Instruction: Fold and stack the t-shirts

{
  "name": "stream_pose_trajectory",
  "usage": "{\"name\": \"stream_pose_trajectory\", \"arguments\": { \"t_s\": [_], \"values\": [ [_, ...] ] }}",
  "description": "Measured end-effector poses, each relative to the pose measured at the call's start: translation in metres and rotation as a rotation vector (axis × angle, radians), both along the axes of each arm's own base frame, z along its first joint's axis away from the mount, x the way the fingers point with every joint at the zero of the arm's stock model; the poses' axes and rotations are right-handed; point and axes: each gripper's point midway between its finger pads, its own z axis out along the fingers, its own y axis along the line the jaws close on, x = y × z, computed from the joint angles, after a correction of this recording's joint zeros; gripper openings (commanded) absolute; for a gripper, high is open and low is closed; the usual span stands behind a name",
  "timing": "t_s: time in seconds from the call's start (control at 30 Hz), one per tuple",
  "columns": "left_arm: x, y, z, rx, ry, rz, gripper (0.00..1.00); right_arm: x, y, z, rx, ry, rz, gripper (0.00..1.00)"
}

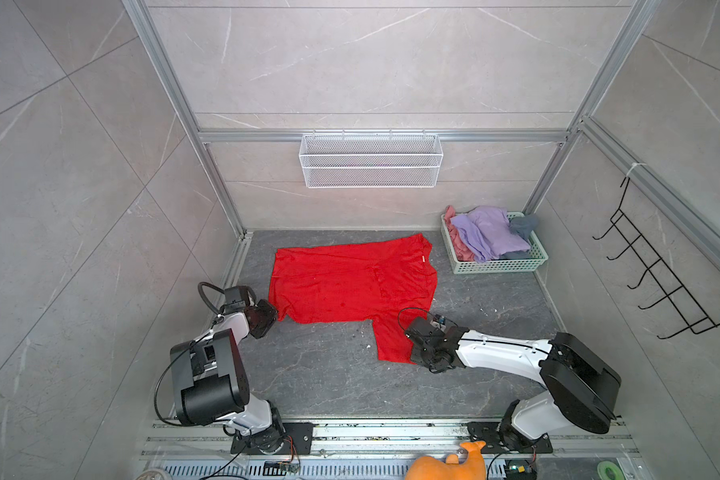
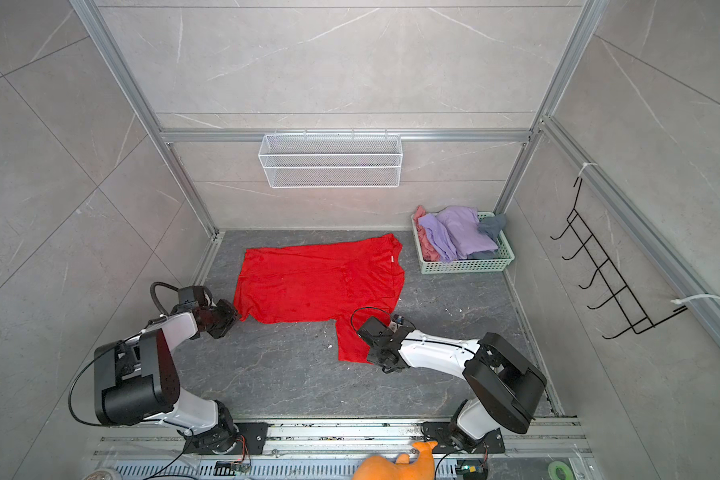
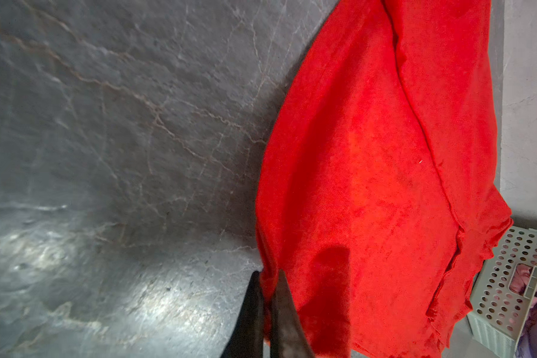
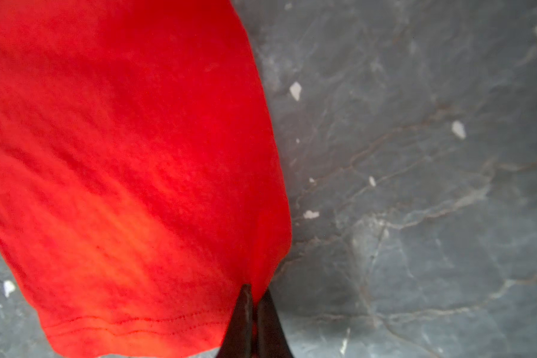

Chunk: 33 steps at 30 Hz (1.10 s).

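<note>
Pinching red t-shirt (image 1: 350, 282) at two corners

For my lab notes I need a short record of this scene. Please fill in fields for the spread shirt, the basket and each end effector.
Spread shirt: red t-shirt, lying on the table, far side already folded in
Basket: green basket, far right corner, holds crumpled lavender t-shirt, pink t-shirt, dark grey t-shirt
Left end effector: shut on the red t-shirt's edge
Right end effector: shut on its sleeve corner, by the hem

White arm links (image 1: 499, 349), black joint housings (image 1: 208, 386), looping black cables (image 1: 199, 294), seemingly dark tapered fingers (image 3: 251, 313)
</note>
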Motion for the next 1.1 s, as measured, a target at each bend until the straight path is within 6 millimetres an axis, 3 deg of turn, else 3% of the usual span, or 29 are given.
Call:
{"name": "stream_pose_trajectory", "arguments": {
  "t_s": [0.13,0.23,0.43,0.63,0.73,0.93,1.03,1.1],
  "values": [
    [-0.001,0.0,0.012,0.01,-0.03,0.006,0.0,-0.001,-0.002,0.008,0.01,-0.009,-0.002,0.0],
    [-0.008,0.002,0.019,0.029,-0.03,0.018,0.0,0.0,-0.001,0.028,0.053,-0.055,-0.005,0.0],
    [-0.03,0.005,0.025,0.117,0.028,0.045,0.0,0.004,0.003,0.084,0.143,-0.161,-0.002,0.0],
    [-0.04,-0.004,0.021,0.137,0.079,0.012,0.0,0.03,0.019,0.136,0.174,-0.291,0.028,0.0],
    [-0.034,-0.005,0.025,0.129,0.082,0.004,0.0,0.052,0.033,0.153,0.17,-0.37,0.047,0.0],
    [0.007,0.001,0.048,0.128,0.03,-0.002,0.0,0.124,0.068,0.202,0.161,-0.542,0.08,0.0],
    [0.026,0.003,0.055,0.121,0.008,-0.011,0.0,0.16,0.067,0.229,0.164,-0.623,0.064,0.0],
    [0.036,0.005,0.057,0.121,0.003,-0.015,0.0,0.182,0.055,0.239,0.156,-0.661,0.033,0.0]
  ]
}}
